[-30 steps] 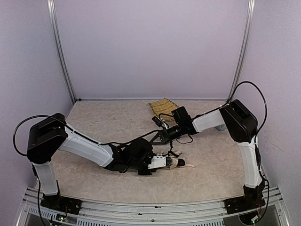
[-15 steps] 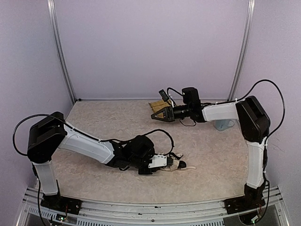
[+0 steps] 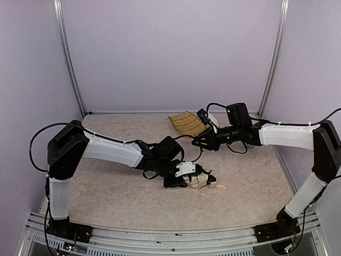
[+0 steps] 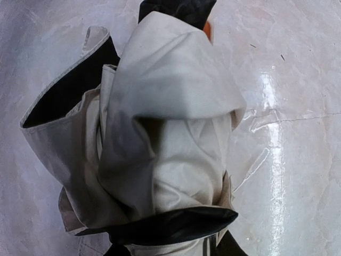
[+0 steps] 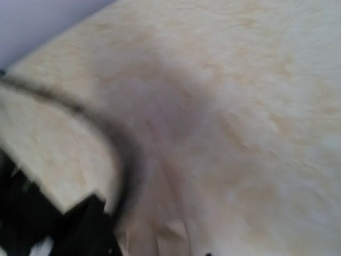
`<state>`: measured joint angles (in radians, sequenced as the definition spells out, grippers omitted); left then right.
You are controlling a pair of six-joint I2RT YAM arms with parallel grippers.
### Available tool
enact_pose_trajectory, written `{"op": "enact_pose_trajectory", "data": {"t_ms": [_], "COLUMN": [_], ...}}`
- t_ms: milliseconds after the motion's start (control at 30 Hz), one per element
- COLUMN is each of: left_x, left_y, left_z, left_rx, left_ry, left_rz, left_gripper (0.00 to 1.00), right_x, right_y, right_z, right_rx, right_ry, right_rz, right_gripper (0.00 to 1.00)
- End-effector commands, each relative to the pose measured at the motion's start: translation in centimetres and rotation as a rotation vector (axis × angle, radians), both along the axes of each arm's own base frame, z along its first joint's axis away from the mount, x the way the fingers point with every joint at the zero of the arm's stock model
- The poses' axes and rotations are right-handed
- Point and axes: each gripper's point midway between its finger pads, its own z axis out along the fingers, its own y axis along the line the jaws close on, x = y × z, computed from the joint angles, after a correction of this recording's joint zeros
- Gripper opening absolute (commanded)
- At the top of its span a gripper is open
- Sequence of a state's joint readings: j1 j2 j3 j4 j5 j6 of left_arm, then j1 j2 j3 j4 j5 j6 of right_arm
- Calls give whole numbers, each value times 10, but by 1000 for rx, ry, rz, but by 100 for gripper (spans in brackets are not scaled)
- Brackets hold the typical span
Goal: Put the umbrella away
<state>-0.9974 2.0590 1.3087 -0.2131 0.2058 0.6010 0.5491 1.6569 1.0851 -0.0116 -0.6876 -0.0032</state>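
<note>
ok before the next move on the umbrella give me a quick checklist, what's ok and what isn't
1. Left gripper has the umbrella: ok, fabric fills the left wrist view between its jaws.
2. Canopy bundled tight: not ok, loose folds gape open.
3. Umbrella lifted off the table: cannot tell from these views.
4. Right gripper clear of the umbrella: ok, it is apart from it, between the umbrella and the basket tray.
5. Right jaws open or shut: cannot tell, the right wrist view is blurred.
</note>
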Motion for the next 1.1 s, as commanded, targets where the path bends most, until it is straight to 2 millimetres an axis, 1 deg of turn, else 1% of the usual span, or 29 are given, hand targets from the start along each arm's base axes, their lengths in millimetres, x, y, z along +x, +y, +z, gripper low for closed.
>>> {"op": "enact_pose_trajectory", "data": {"t_ms": [0, 100, 133, 167, 200, 267, 333, 367, 400, 433, 467, 500, 567, 600, 667, 833, 867, 1000, 1067], "left_x": [-53, -49, -47, -47, -47, -46, -46, -47, -47, -48, -49, -49, -49, -49, -49, -54, -55, -57, -59], "left_y": [106, 110, 111, 111, 111, 110, 112, 113, 114, 115, 115, 115, 117, 117, 118, 119, 119, 119, 120], "left_z": [-97, -98, -98, -97, -96, -94, -96, -97, -98, -99, -100, -100, -101, -101, -101, -101, -102, -104, -103], "left_rx": [457, 462, 463, 464, 464, 460, 469, 475, 480, 482, 485, 484, 486, 485, 485, 487, 490, 492, 489], "left_ry": [427, 514, 534, 551, 566, 595, 618, 630, 642, 652, 661, 669, 682, 688, 696, 727, 736, 761, 774], "left_rz": [99, 130, 139, 142, 145, 146, 156, 162, 167, 170, 172, 174, 182, 183, 185, 173, 173, 168, 162], "left_gripper": [0, 0, 0, 0, 0, 0, 0, 0, 0, 0, 0, 0, 0, 0, 0, 0, 0, 0, 0], "right_x": [-15, -42, -53, -68, -79, -100, -113, -116, -116, -113, -112, -111, -108, -106, -103, -81, -79, -74, -69], "right_y": [-34, -44, -45, -46, -43, -34, -23, -17, -12, -8, -4, 0, 6, 8, 11, 7, 7, 3, -1], "right_z": [6, 20, 19, 9, 7, -4, -14, -21, -28, -40, -48, -57, -74, -83, -97, -119, -124, -152, -163], "right_rx": [-167, -168, -178, -197, -206, -233, -268, -298, -335, -392, -423, -458, -523, -554, -613, -756, -778, -864, -911], "right_ry": [-300, -500, -577, -643, -714, -817, -890, -916, -938, -948, -951, -947, -939, -936, -938, -974, -968, -903, -883], "right_rz": [-62, -36, -13, 27, 69, 154, 218, 241, 258, 276, 296, 324, 365, 386, 419, 396, 407, 440, 433], "right_gripper": [28, 33, 34, 36, 38, 43, 51, 53, 56, 60, 63, 70, 90, 93, 93, 92, 91, 78, 75]}}
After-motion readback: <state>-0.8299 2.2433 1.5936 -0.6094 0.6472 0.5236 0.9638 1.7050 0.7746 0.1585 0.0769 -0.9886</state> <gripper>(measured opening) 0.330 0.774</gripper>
